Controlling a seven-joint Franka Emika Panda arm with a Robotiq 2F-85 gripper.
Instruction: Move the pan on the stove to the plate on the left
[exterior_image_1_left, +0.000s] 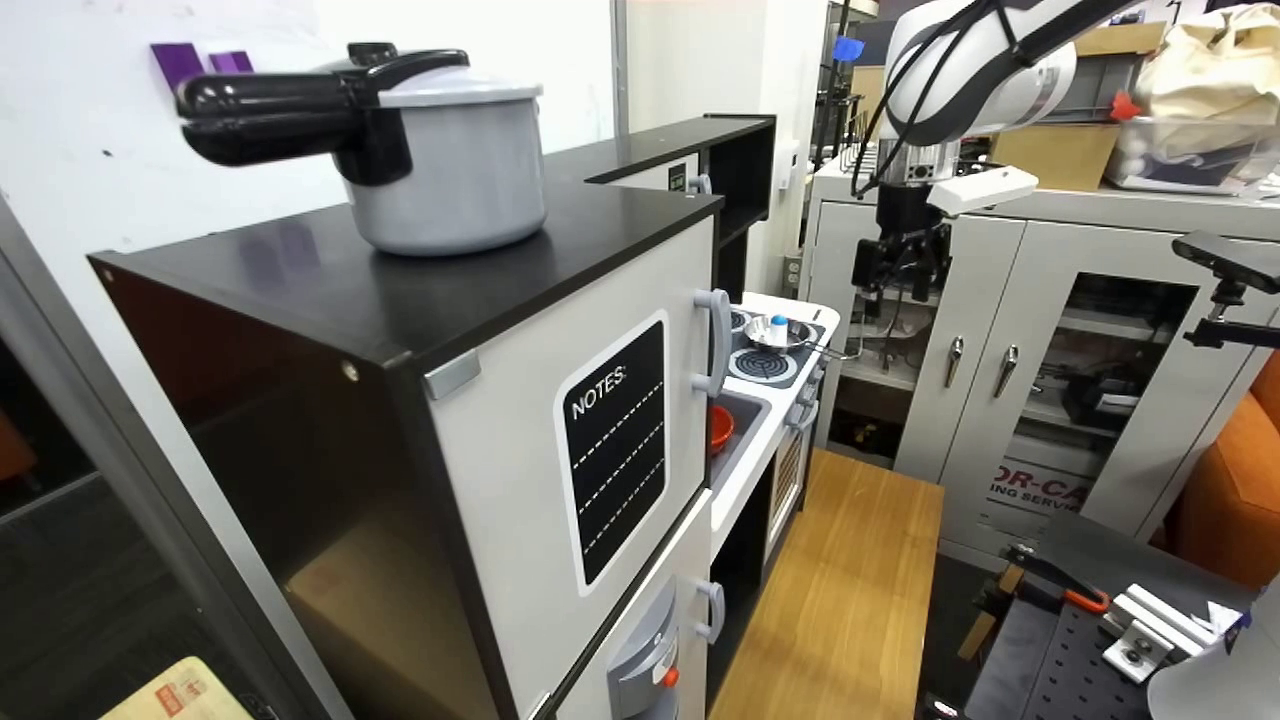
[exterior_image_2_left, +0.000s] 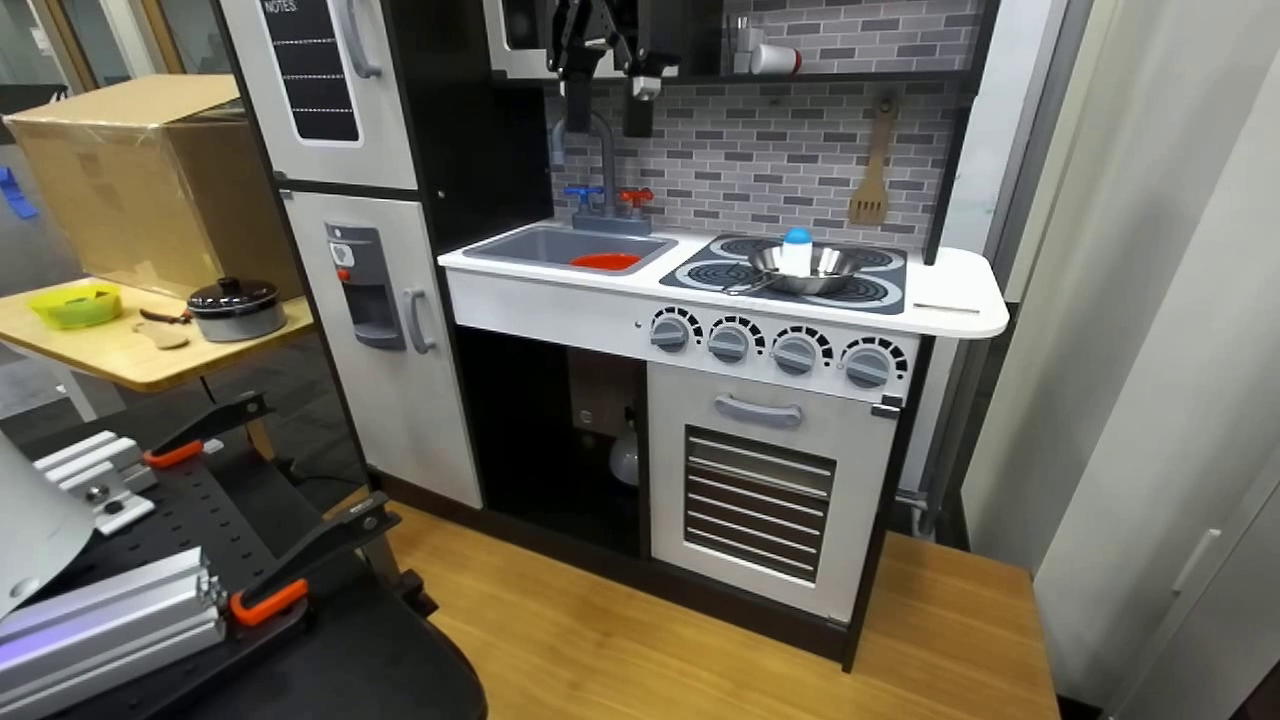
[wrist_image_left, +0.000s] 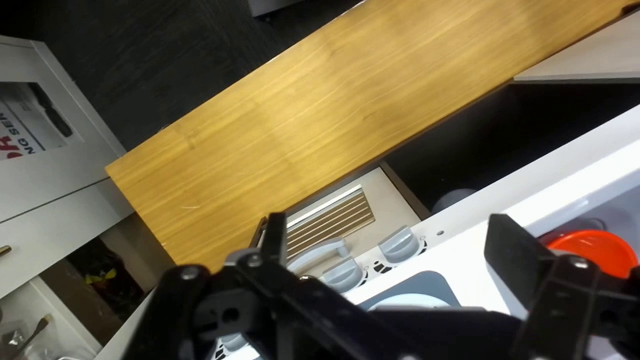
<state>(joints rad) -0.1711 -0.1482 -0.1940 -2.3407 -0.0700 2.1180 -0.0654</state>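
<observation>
The stove (exterior_image_2_left: 893, 268) is a small cooktop with dark grey burner panel, white counter and grey knobs; it also shows in an exterior view (exterior_image_1_left: 803, 375). A shiny metal pan (exterior_image_2_left: 828, 284) sits on its right side, wire handle pointing front-left; it also shows here (exterior_image_1_left: 790, 344). A white object with a blue top (exterior_image_2_left: 797, 254) stands in the pan. The front-left burner plate (exterior_image_2_left: 722, 274) is bare and partly shows in the wrist view (wrist_image_left: 410, 301). My gripper (exterior_image_2_left: 608, 115) is open and empty, high above the counter and left of the pan. The pan is not visible in the wrist view.
A sink (exterior_image_2_left: 520, 246) with a red bowl (exterior_image_2_left: 605, 262) and a faucet (exterior_image_2_left: 608, 165) lie left of the stove. A shelf with a white cup (exterior_image_2_left: 775, 60) hangs above. A wooden spatula (exterior_image_2_left: 870, 190) hangs behind. The tall fridge cabinet (exterior_image_1_left: 640, 250) carries a grey pot (exterior_image_1_left: 450, 170).
</observation>
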